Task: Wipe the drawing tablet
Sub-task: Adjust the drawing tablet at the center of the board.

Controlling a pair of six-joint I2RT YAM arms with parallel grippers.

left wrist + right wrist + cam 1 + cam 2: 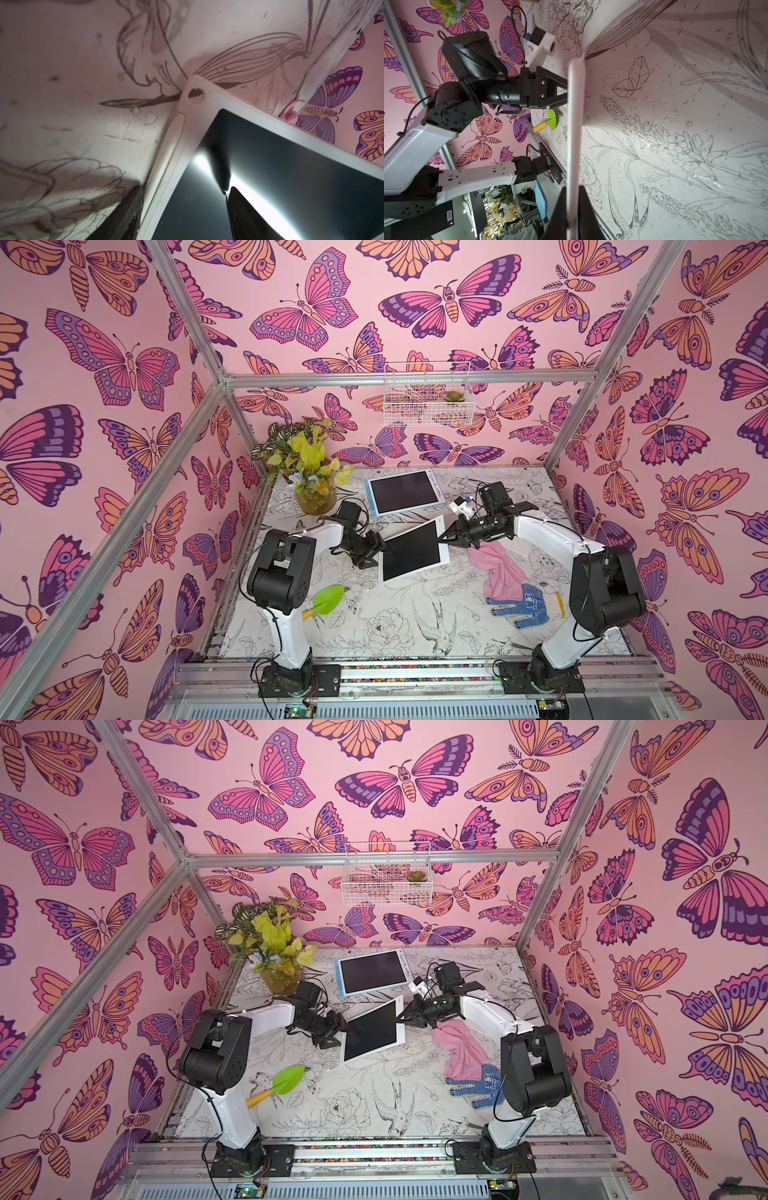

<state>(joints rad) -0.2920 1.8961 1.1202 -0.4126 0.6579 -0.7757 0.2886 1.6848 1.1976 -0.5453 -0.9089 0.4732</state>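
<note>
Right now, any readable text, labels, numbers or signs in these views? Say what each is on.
No text reads clearly.
White print on the blue glove: too blurred.
Marks on the far tablet border: too small.
Barcode sticker below the left arm: digits unreadable.

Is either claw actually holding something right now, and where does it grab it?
The right gripper is shut on the white drawing tablet, pinching its thin edge. The left gripper is open at the opposite edge, not clamping.

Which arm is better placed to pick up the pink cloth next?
Probably right: the pink cloth lies close by the right gripper, which must first release the tablet. The left gripper is across the tablet.
</note>
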